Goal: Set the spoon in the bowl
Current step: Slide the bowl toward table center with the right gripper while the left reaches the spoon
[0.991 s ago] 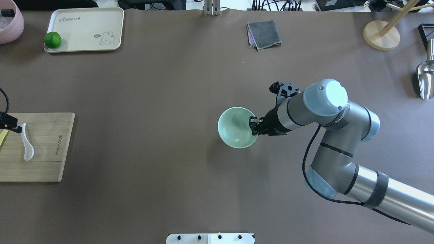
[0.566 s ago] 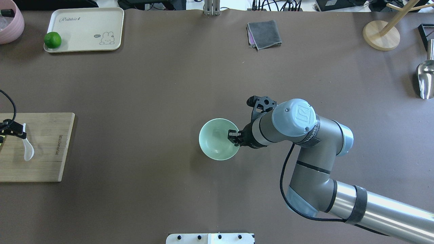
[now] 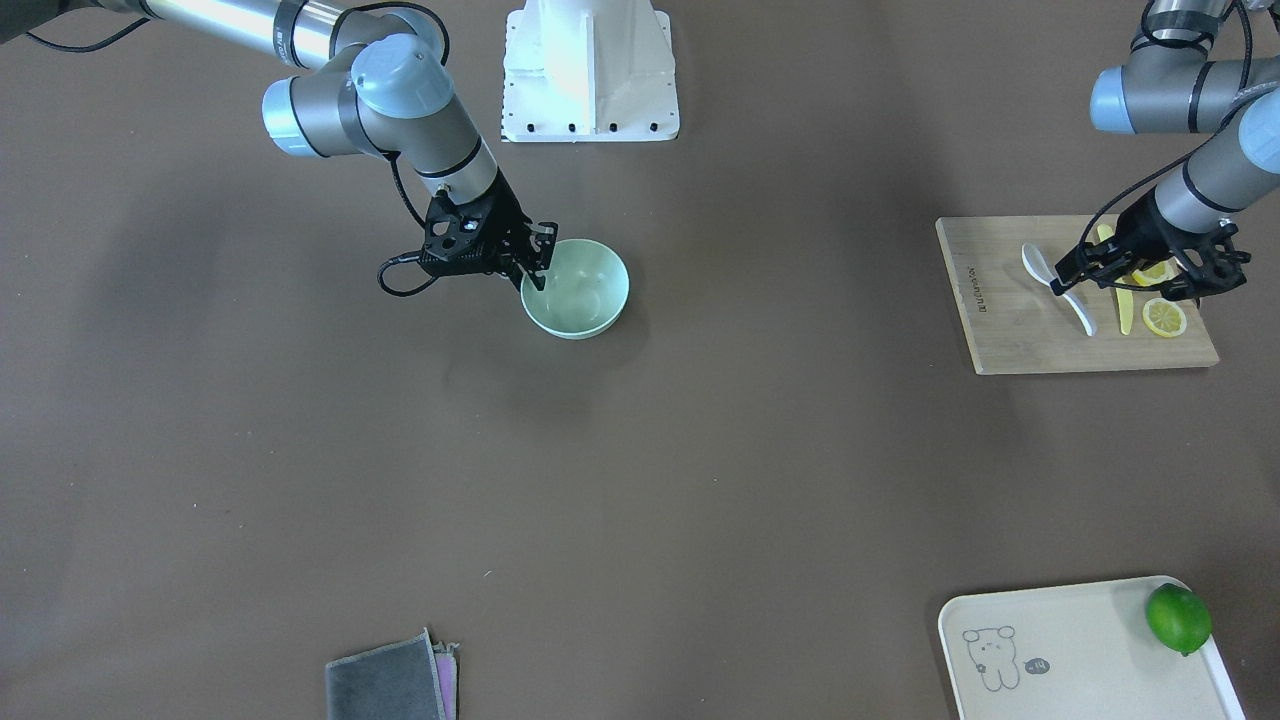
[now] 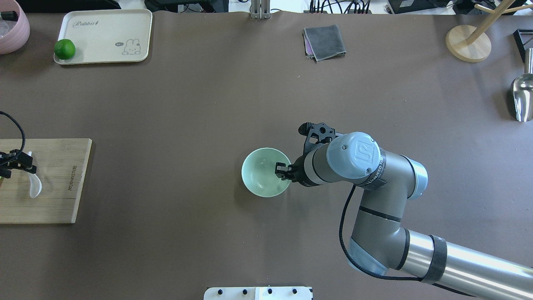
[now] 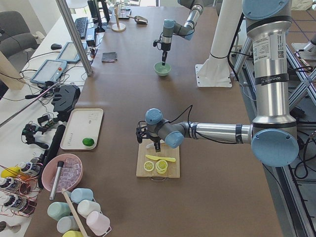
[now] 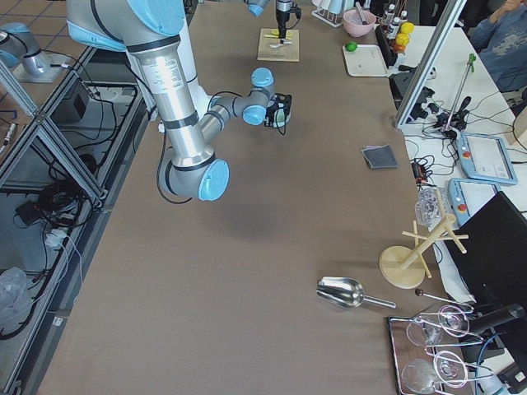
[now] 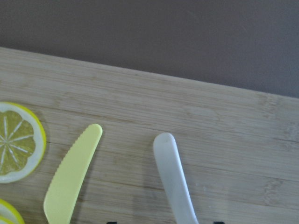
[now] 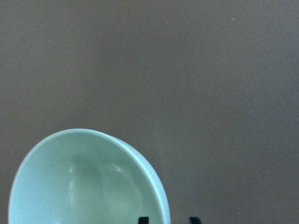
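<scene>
The white spoon (image 3: 1040, 265) lies on a wooden cutting board (image 3: 1000, 340) at the robot's left; in the overhead view its scoop (image 4: 35, 187) shows. My left gripper (image 3: 1065, 285) is low over its handle (image 7: 170, 177), open, with a finger on each side. The mint-green bowl (image 4: 260, 173) is near the table's middle. My right gripper (image 4: 283, 171) is opening at the bowl's rim (image 8: 161, 205), one finger inside and one outside. The bowl (image 3: 590, 290) is empty.
A pale-yellow knife (image 3: 1122, 315) and lemon slices (image 3: 1164, 317) lie on the board beside the spoon. A cream tray (image 4: 104, 35) with a lime (image 4: 64, 49), a grey cloth (image 4: 325, 41), a wooden stand (image 4: 468, 43) and a metal scoop (image 4: 522, 98) are at the far side.
My right gripper has carried the bowl to the left and nearer the robot. My left gripper has come down lower over the spoon's handle; the spoon has stayed on the board.
</scene>
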### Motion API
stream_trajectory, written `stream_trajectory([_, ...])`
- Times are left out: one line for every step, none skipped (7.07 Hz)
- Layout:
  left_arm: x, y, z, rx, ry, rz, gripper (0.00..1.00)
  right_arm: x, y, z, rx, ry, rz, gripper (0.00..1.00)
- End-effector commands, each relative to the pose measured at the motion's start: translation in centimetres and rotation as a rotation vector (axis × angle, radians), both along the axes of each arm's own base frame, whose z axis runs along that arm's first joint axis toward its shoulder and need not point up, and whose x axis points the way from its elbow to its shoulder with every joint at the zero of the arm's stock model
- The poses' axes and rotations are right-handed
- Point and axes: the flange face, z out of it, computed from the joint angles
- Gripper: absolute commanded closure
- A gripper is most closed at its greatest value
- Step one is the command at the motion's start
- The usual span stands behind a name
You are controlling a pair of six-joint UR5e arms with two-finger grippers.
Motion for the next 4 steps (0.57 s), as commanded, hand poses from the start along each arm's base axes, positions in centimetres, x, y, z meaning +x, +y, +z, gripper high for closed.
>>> stream_trajectory([0.1, 0.0, 0.0, -0.001, 0.0, 0.001, 0.31, 1.2, 0.7, -1.5, 0.006, 0.008, 0.012, 0.0])
stream_trajectory([0.4, -0.6, 0.0, 0.001, 0.001, 0.001, 0.34, 2.8, 1.3, -2.8, -0.001, 0.024, 0.011, 0.0])
stream_trajectory([0.6, -0.8, 0.2, -0.002, -0.001, 0.001, 0.38, 4.3, 1.5, -3.9, -0.009, 0.039, 0.014, 0.0])
stream_trajectory([0.6, -0.9, 0.3, -0.002, -0.001, 0.001, 0.42, 7.0, 1.4, -4.4, -0.022, 0.038, 0.009, 0.0])
